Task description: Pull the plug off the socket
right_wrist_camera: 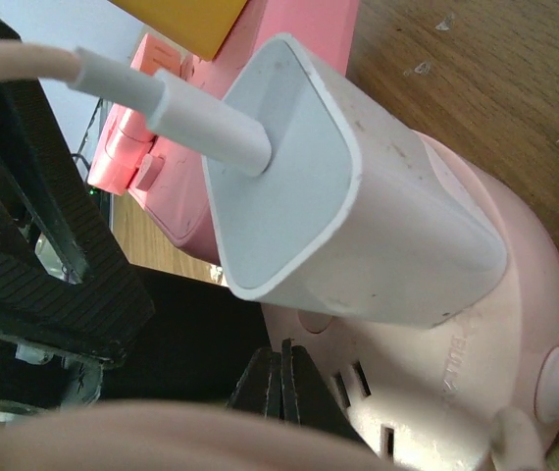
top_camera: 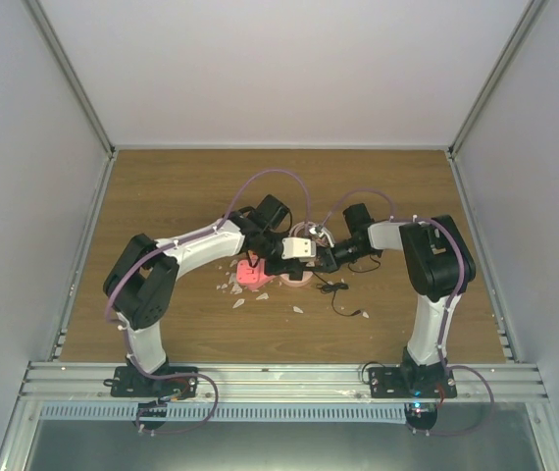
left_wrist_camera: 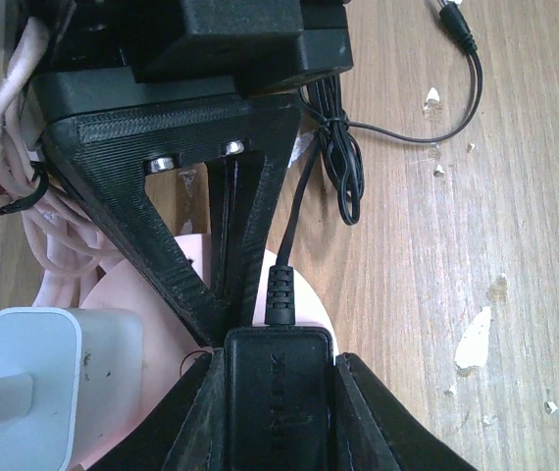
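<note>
Two-arm extraction of a plug, shown at the moment of grip. The left gripper (left_wrist_camera: 278, 417) is clamped on the black plug (left_wrist_camera: 278, 378), one finger on each flat side. This hold suits a straight pull away from the socket (right_wrist_camera: 456, 363). The socket is the pale pink rounded body lying flat on the wooden table (left_wrist_camera: 515, 216), in the middle of the workspace between the two wrists. The right gripper (right_wrist_camera: 281, 388) is fully closed and holds nothing. Its joined fingertips are set against the socket's upper face, beside the plug. They are judged to act as a hold-down, so that the light socket does not lift with the plug. The plug's thin black cable (left_wrist_camera: 397, 137) runs slack across the table, so it should not resist the pull. No box or bin is in view, and the socket is the only receptacle. It carries the white charger (right_wrist_camera: 338, 196), seated upright with its cord leading away, and the black plug next to it. Several slots on the near face stand unoccupied. Whether the black plug's pins are fully seated or partly drawn cannot be told, since the fingers hide the joint. A pink block (right_wrist_camera: 162, 186) and a yellow cube (right_wrist_camera: 186, 20) lie just left of the socket and play no part in this step.
</note>
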